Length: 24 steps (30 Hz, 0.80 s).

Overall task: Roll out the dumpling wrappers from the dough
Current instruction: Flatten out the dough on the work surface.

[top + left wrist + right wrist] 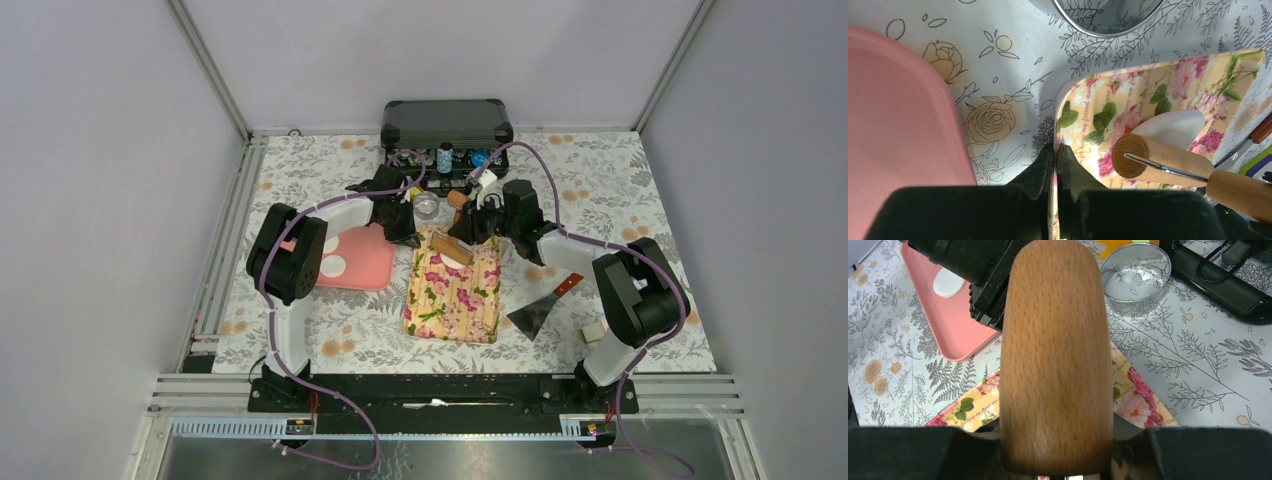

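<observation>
The job is sitting partway through. At least one finished wrapper (333,266) is lying on the pink tray (370,268), left of centre in the overhead view, and it is also showing at the upper left of the right wrist view. Just right of that tray, a piece of dough (1173,127) is resting on the flowered board (1108,100). It is already pressed thin but still looks uneven in outline, so by my reading it is needing more passes before it counts as a wrapper.

The rolling pin (1168,165) is lying across the far edge of that piece. The right gripper (1057,456) is clamping one wooden handle of the pin between its fingers. The left gripper (1057,150) is pinched fully together at the lower middle of its own view, with the board's rim running between its fingers, apparently steadying the board. No further lumps of dough are showing in these views, so how many wrappers are remaining cannot be told.
</observation>
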### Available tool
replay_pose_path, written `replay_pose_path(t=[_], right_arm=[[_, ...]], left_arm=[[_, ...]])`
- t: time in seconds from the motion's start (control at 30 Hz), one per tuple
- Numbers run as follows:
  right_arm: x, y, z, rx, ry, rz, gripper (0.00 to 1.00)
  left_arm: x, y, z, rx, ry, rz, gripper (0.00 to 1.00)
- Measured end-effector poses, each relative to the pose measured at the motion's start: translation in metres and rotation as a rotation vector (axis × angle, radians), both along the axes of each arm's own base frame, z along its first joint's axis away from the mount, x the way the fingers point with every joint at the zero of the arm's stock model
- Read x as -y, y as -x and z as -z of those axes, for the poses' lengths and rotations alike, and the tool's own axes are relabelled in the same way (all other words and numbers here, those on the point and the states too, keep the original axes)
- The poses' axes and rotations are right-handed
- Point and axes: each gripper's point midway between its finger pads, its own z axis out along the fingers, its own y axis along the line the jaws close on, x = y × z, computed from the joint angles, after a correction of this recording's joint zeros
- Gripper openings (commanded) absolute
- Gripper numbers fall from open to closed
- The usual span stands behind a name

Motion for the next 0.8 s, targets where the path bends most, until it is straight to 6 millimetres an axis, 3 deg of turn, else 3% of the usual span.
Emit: replay_pose_path(t=[0.8], right_arm=[[-0.011, 0.013, 0.008, -0.088, -0.074, -0.07, 0.0]], left_arm=[[-0.002, -0.001, 0.0, -0.003, 0.004, -0.009, 0.0]])
